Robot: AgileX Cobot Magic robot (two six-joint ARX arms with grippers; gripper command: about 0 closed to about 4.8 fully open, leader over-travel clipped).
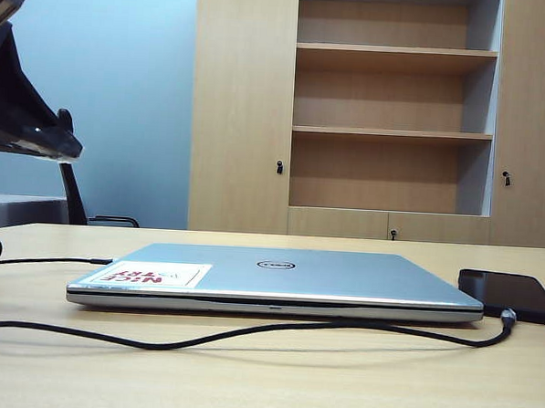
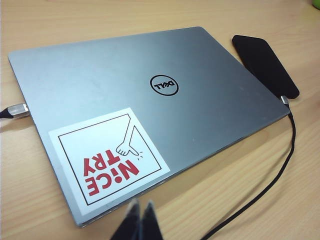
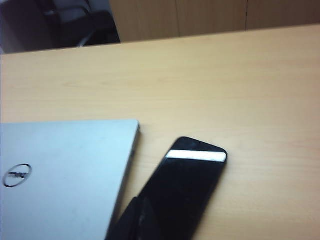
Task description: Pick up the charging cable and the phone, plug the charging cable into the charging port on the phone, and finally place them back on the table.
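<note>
The black phone (image 1: 510,294) lies flat on the table (image 1: 336,390) just right of the laptop. The charging cable (image 1: 248,331) runs along the table in front of the laptop, and its silver plug (image 2: 285,100) sits against the phone's (image 2: 265,62) short near edge, hiding the charging port. My left gripper (image 2: 142,202) is shut and empty, hovering over bare wood beside the laptop's stickered corner. My right gripper (image 3: 140,200) is shut and empty, above the near end of the phone (image 3: 192,185). Neither gripper touches anything.
A closed silver laptop (image 1: 278,277) with a red-lettered sticker (image 2: 107,155) fills the middle of the table. A second silver plug (image 2: 17,111) sits at its side edge. A dark part of the left arm (image 1: 21,109) hangs at upper left. Wooden shelves (image 1: 391,128) stand behind.
</note>
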